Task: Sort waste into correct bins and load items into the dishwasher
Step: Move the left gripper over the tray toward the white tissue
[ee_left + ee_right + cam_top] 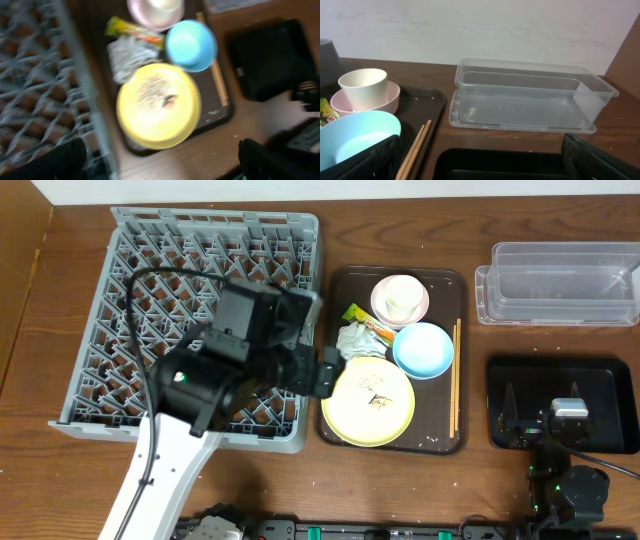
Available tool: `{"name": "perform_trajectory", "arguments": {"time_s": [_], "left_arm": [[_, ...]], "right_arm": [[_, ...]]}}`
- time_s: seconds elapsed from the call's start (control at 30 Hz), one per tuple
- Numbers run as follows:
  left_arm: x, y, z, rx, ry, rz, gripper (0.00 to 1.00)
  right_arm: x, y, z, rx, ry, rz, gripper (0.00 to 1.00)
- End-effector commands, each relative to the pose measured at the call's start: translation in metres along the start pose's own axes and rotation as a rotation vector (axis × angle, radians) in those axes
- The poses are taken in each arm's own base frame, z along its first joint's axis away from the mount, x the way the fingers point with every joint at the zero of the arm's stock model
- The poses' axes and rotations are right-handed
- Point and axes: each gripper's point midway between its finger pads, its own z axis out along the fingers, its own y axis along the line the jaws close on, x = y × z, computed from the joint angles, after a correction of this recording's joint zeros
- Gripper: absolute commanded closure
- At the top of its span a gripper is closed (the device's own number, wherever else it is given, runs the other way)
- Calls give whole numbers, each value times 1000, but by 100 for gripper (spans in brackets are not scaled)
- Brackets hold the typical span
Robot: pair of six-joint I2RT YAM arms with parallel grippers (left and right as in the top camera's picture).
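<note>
Fingers spread wide and empty, the left gripper (327, 372) hung at the nine o'clock rim of the yellow plate (385, 415) beside the rack (110, 330), the right gripper (568, 412) equally spread over the black tray (612, 388); wrapper (360, 315) print was unreadable.

A yellow plate (358, 416), blue bowl (422, 350), cup (402, 298) on a pink saucer (377, 301), napkin (356, 341), wrapper (360, 315) and chopsticks (455, 375) are carried on a brown tray (436, 418); the left hand (327, 372) is seen just beside the plate.
</note>
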Motion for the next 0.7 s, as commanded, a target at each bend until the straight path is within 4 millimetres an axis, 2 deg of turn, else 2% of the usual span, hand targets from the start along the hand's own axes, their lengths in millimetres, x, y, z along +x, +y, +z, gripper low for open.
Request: {"name": "perform_trajectory", "arguments": {"time_s": [0.0,0.1,0.17,0.23,0.33,0.53,0.67], "left_arm": [[-12,-23,2,126,-18,7,2],[-35,-18,8,98,-89,-88,2],[-45,-3,10,25,-131,-194,2],[-47,12,15,-56,-140,-246,0],[-30,30,29,-149,-48,-284,11],[18,45,61,-241,287,-232,13],[15,39,82,-239,316,-171,14]], "right_arm": [[0,2,0,-10,-1,12,1],[0,2,0,-10,-1,12,1],[0,2,0,-10,-1,12,1],[0,2,0,-10,-1,12,1],[0,2,0,-10,-1,12,1],[0,2,0,-10,-1,12,1],[0,2,0,-10,-1,12,1]]}}
